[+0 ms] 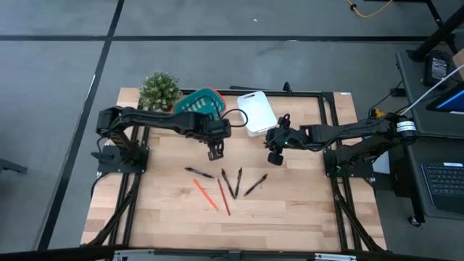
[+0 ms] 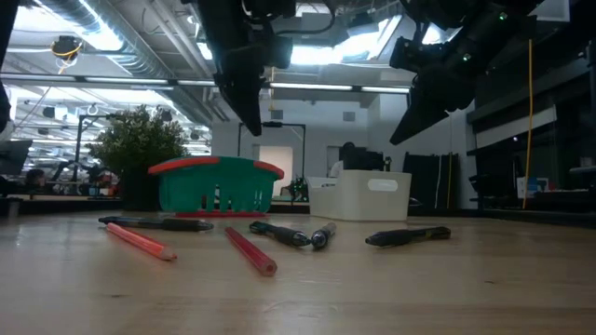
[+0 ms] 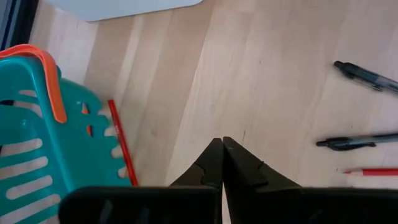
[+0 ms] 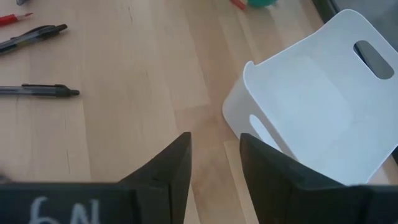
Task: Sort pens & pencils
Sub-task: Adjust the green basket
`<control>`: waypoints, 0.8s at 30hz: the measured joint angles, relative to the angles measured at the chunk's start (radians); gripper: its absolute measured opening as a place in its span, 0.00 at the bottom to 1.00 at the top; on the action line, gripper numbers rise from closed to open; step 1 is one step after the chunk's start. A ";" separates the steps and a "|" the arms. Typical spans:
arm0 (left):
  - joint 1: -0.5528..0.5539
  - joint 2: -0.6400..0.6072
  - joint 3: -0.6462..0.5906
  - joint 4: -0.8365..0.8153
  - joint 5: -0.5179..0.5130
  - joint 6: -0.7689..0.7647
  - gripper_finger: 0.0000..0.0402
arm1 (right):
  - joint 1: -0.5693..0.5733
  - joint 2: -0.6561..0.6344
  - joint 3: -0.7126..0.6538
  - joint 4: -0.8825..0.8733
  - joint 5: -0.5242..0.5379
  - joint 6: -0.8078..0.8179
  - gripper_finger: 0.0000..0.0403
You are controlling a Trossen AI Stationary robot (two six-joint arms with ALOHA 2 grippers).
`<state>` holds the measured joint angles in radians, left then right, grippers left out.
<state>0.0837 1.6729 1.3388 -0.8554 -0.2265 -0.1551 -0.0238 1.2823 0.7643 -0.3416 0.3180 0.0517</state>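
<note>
pens [image 1: 233, 181] and pencils [image 1: 205, 194] lie mid-table [image 1: 304, 210], pencils left of most pens. behind them: plant [image 1: 159, 90] far left, basket [image 1: 199, 103] beside it, bin [image 1: 256, 112] to the right.

Pens [image 1: 233, 181] are showing black, pencils [image 1: 205, 194] red and orange. Basket [image 1: 196, 104] is showing teal with orange rim; bin [image 1: 255, 112] white.

The left gripper [image 3: 222, 144], fingers pressed together, is hovering over the table [image 3: 267, 93]; a pencil [image 3: 122, 143] is lying seemingly against the teal basket [image 3: 37, 143], pens [image 3: 360, 109] lying apart.
</note>
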 joint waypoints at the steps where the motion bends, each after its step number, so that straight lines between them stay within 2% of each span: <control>1: 0.000 0.005 0.000 0.004 0.000 0.000 0.00 | 0.000 0.000 0.000 0.000 0.000 0.000 0.34; 6: 0.000 0.007 0.000 -0.004 -0.017 0.005 0.00 | 0.000 0.000 0.000 0.000 0.000 0.000 0.34; 12: -0.037 0.007 0.000 -0.078 -0.220 -0.009 0.00 | 0.000 0.000 0.000 0.026 0.001 -0.004 0.34; 24: -0.034 0.007 -0.054 -0.103 -0.291 -0.035 0.00 | 0.000 0.072 0.000 0.113 -0.031 -0.086 0.34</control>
<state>0.0492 1.6802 1.2849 -0.9581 -0.5175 -0.1902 -0.0238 1.3540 0.7643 -0.2283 0.2870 -0.0341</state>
